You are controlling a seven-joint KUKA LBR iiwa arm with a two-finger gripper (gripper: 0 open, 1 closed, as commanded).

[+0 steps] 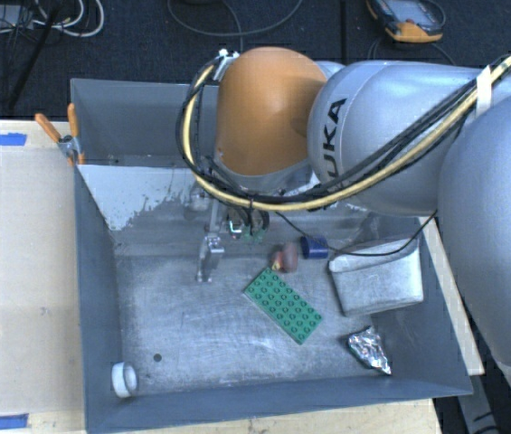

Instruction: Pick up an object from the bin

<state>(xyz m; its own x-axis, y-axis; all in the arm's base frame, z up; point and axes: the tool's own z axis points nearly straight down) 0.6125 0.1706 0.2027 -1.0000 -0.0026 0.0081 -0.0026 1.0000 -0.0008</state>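
Note:
My gripper (206, 262) hangs below the orange wrist cover, over bare bin floor in the middle left of the bin, with nothing seen in it. A green studded building plate (282, 306) lies flat to its lower right, a short gap away. Just past the plate's upper end sits a small brownish-pink thing (284, 259), and beside it a small blue thing (315, 247).
A grey rectangular block (377, 283) lies at the right side. A crumpled piece of silver foil (369, 349) sits near the front right corner. A white round cap (124, 379) rests in the front left corner. The arm covers the bin's upper right.

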